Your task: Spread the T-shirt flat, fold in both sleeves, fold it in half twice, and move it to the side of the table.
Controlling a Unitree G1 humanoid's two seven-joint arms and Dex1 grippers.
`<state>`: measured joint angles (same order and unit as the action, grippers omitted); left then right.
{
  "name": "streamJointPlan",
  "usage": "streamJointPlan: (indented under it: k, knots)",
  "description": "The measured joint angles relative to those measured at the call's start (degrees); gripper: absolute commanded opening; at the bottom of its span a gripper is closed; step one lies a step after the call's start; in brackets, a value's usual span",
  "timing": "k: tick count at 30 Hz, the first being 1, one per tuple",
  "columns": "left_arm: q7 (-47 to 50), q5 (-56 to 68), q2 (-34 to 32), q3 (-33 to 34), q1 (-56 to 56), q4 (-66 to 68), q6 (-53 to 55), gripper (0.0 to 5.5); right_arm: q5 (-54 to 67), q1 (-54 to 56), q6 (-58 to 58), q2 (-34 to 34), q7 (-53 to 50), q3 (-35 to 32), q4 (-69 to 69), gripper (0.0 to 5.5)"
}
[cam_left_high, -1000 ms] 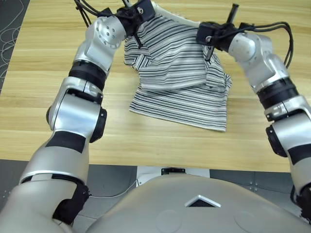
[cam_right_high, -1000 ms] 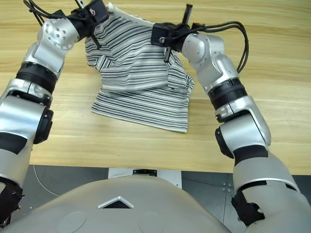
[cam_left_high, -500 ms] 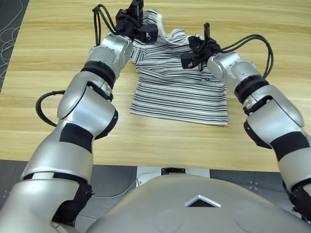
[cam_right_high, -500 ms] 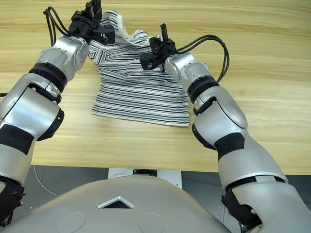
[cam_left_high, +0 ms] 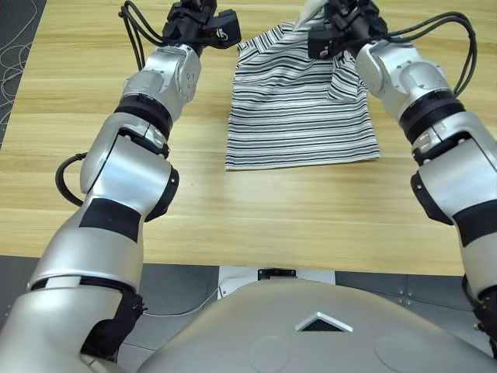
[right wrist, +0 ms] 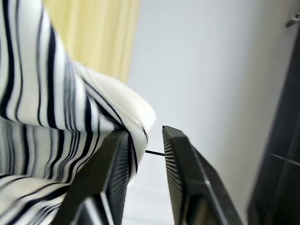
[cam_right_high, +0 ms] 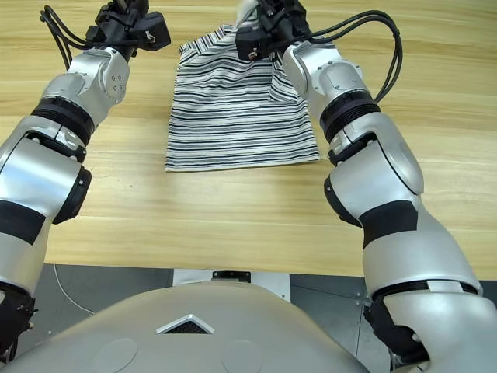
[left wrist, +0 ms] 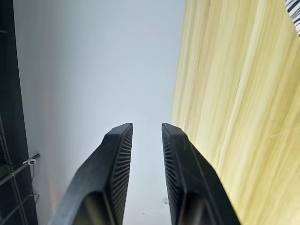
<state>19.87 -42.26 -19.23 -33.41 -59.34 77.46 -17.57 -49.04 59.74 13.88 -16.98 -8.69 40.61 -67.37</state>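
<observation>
**Inspector:** While both arms are stretched over the table, what does each gripper hold?

**Operator:** Right gripper: its fingers are parted and opening, with the pale collar edge of the striped T-shirt loose against one of them. Left gripper: fingers slightly parted, with nothing between them.

**Inspector:** Location of the garment?

**Operator:** It lies on the wood, running from the right gripper back toward the robot. Its far end is lifted against that gripper and the remainder lies flat. The left gripper is apart from it, off to its outer side, with a strip of bare wood between them.

**Inspector:** Edges?

**Operator:** The side edge facing the left gripper is straight. The hem, at the end farthest from the right gripper, runs nearly square to it and lies flat. Just behind the right gripper, a sleeve is doubled over onto the body of the shirt.

**Inspector:** Room for movement?

**Operator:** Bare wood lies outward of each gripper and in a wide band between the hem and the table's near edge. In the left wrist view, the table's edge runs close alongside the left gripper's fingers, with a pale surface beyond it.
</observation>
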Motion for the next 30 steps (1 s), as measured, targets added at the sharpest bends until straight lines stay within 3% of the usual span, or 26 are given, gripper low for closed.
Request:
streamJointPlan:
  k: [3, 11, 14, 18, 22, 25, 30]
  knots:
    - [-0.55, 0.77, 0.01, 0.69, 0.00, -0.25, -0.65, 1.18, 0.88, -0.89, 1.02, 0.00, 3.05, -0.22, -0.57, 2.15]
    - [-1.36, 1.01, -0.01, 1.83, 0.10, -0.45, -1.10, 1.18, -1.67, -0.89, -1.54, -0.35, 3.83, 1.53, -0.83, 2.15]
    - [-3.70, 2.02, -0.19, 2.33, 0.96, -1.45, -3.68, 1.18, 3.11, -2.32, 1.01, -1.80, 7.47, -2.26, 1.69, 2.15]
    - [-22.29, 12.48, 1.25, 7.12, 8.35, -6.16, -9.68, 1.18, 26.42, -14.76, -2.23, -1.50, 31.99, -12.65, 20.19, 2.15]
    - [-43.10, 24.89, 0.91, 9.13, 22.96, -23.90, -7.74, 1.18, 41.03, -29.07, -15.60, -4.33, 48.99, -16.82, 43.32, 2.15]
    - [-53.48, 30.36, -1.32, 10.55, 32.70, -39.10, 0.22, 1.18, 45.70, -36.88, -25.59, -8.86, 54.60, -20.19, 54.40, 2.15]
    - [-55.05, 29.42, -2.88, 10.95, 35.32, -43.73, 5.92, 1.18, 45.65, -40.67, -29.28, -9.95, 55.10, -20.87, 57.00, 2.15]
